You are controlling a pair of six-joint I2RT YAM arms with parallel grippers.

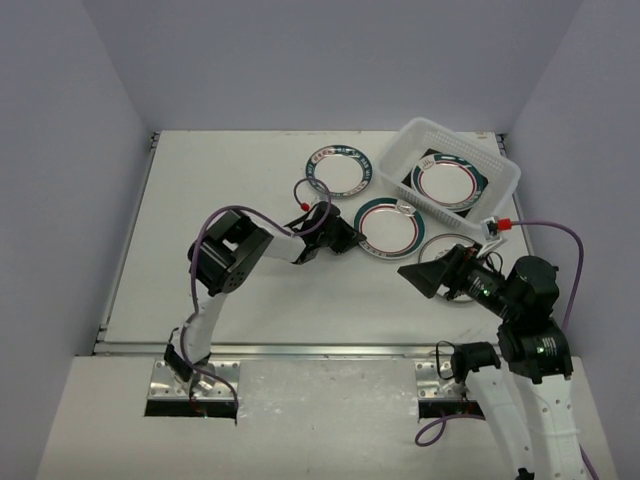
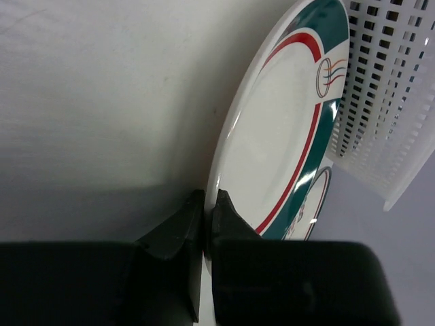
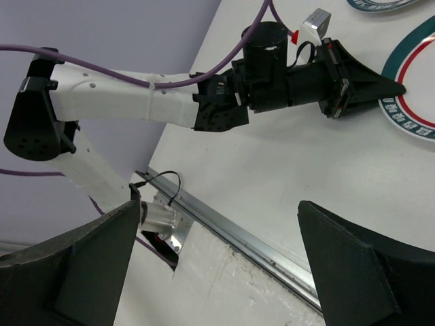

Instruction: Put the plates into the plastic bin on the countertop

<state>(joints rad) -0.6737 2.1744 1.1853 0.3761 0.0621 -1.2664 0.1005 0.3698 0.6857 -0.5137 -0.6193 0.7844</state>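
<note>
At the tips of the left claw (image 2: 208, 204) the jaws stand closed to a thin slit. The near rim of the ringed plate (image 2: 272, 136) runs into that slit, so we judge it pinched, though only by its very edge. That is our first worry: so shallow a hold on a glazed lip may let the plate swing down or slide out once it leaves the desk (image 1: 200, 200).

Just beyond the plate's far edge rises the perforated wall of the plastic bin (image 2: 387, 102), very close if not touching. A lift that pushes forward rather than up could shove the bin or catch under its flared rim.

Ahead and to the claw's right, a second plate (image 1: 447, 243) with red characters lies just beside the held one. The right claw (image 1: 427, 275) hangs over it, spread wide and holding nothing — two arms in one crowded corner could knock together.

Farther ahead, one plate (image 1: 447, 181) already sits in the bin, and a dropped plate could strike it. Another plate (image 1: 338, 170) lies off to the claw's left.
</note>
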